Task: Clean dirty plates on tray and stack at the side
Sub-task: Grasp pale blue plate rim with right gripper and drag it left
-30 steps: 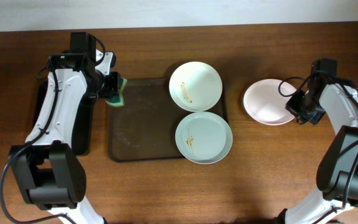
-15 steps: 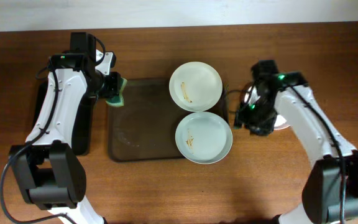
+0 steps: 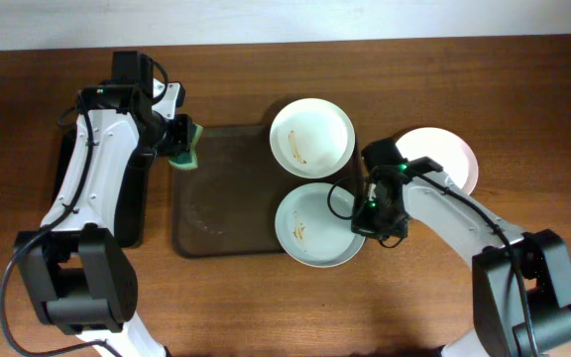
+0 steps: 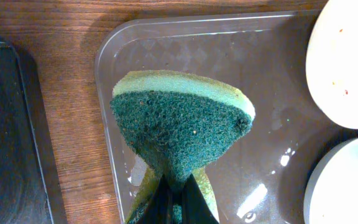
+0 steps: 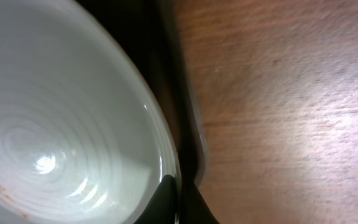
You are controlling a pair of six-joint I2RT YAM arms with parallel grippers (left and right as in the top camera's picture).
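Note:
My left gripper (image 3: pixel 174 145) is shut on a green sponge (image 3: pixel 186 149) over the far left corner of the dark-brown tray (image 3: pixel 226 213); the left wrist view shows the sponge (image 4: pixel 179 124) pinched in the jaws (image 4: pixel 173 202). A white plate (image 3: pixel 311 137) with orange-brown smears sits at the tray's far right. A pale mint-green plate (image 3: pixel 310 226), also smeared, lies at the near right. My right gripper (image 3: pixel 363 215) is shut on its right rim; the right wrist view shows the jaws (image 5: pixel 180 194) gripping the plate (image 5: pixel 61 112). A second white plate (image 3: pixel 442 157) lies on the table to the right.
A narrow black tray (image 3: pixel 135 208) lies left of the brown tray, partly under my left arm, and shows in the left wrist view (image 4: pixel 5 137). Bare wooden table (image 3: pixel 444 288) surrounds the tray, with the table's back edge along the top.
My right arm has swung left from the white plate on the table to the mint-green plate and closed on its right rim. That plate has shifted slightly left. The left arm has not moved.

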